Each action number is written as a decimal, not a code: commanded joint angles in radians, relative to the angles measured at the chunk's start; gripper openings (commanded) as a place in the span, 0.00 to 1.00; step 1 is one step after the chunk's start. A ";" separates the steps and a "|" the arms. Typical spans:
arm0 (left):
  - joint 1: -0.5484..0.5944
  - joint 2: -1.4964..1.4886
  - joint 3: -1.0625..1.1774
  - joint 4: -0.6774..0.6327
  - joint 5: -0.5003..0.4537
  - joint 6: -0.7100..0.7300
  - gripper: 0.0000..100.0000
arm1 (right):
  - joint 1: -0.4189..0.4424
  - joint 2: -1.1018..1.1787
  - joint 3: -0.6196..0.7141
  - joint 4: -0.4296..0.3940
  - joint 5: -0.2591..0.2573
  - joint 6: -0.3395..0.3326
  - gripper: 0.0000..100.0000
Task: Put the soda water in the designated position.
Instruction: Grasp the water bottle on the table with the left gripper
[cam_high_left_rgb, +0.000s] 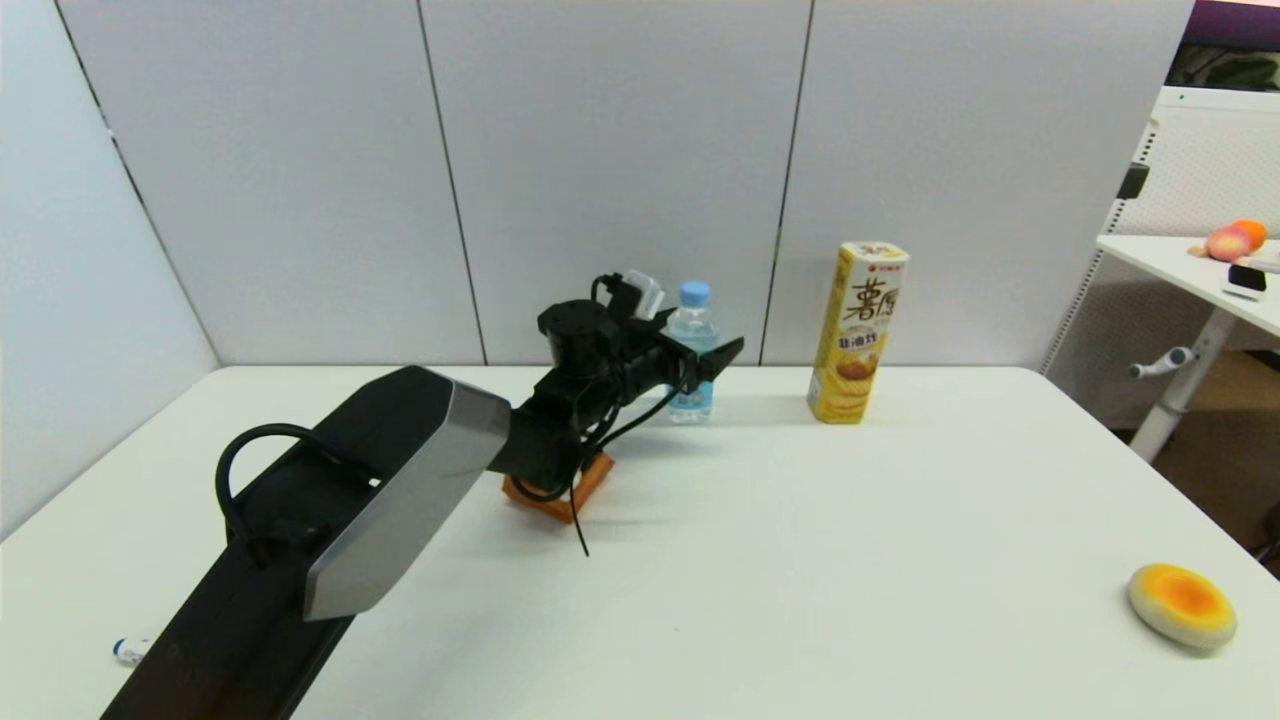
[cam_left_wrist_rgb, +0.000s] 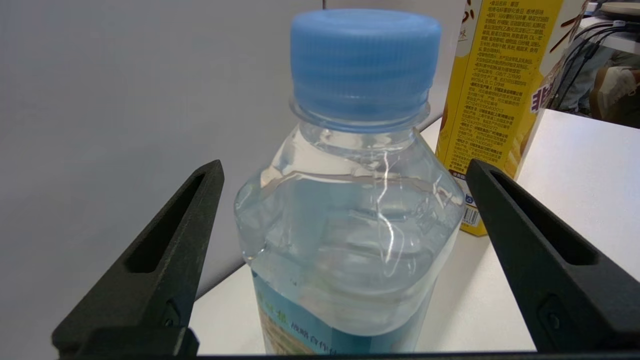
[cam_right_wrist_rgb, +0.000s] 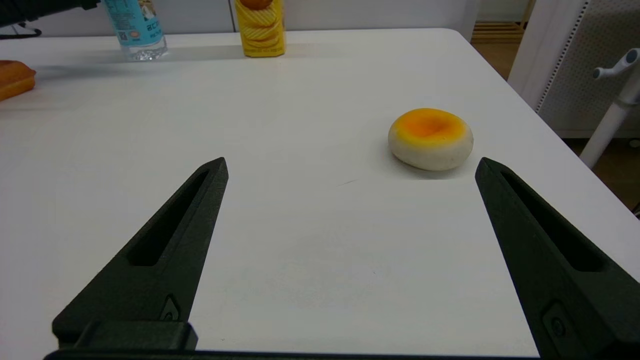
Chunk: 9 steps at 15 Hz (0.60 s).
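Reaching across the white table (cam_high_left_rgb: 760, 560), the left gripper (cam_left_wrist_rgb: 345, 200) has its two black fingers spread wide on either side of the soda water bottle (cam_left_wrist_rgb: 345, 240), level with the bottle's shoulder below the light blue cap (cam_left_wrist_rgb: 362, 65); neither finger touches the plastic, so nothing is gripped. You find the bottle upright near the table's far edge, beside the back wall panel, with the tall yellow crisps canister (cam_high_left_rgb: 860, 335) standing apart on its right-hand side. An orange block (cam_high_left_rgb: 560, 490) lies under the left forearm. The right gripper (cam_right_wrist_rgb: 350, 240) hovers low over bare tabletop with fingers open, near a round white-and-orange piece (cam_right_wrist_rgb: 430, 137). You are in the grasp approach, judged almost complete. The next move calls for closing squarely on the bottle body, then lifting clear without brushing the canister.
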 joint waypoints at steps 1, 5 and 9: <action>-0.003 0.015 -0.015 -0.006 -0.002 -0.001 1.00 | 0.000 0.000 0.000 0.000 0.000 0.000 1.00; -0.007 0.021 -0.030 -0.006 0.003 -0.001 1.00 | 0.000 0.000 0.000 0.000 0.000 0.000 1.00; -0.007 0.028 -0.047 0.000 0.003 0.001 1.00 | 0.000 0.000 0.000 0.000 0.000 0.000 1.00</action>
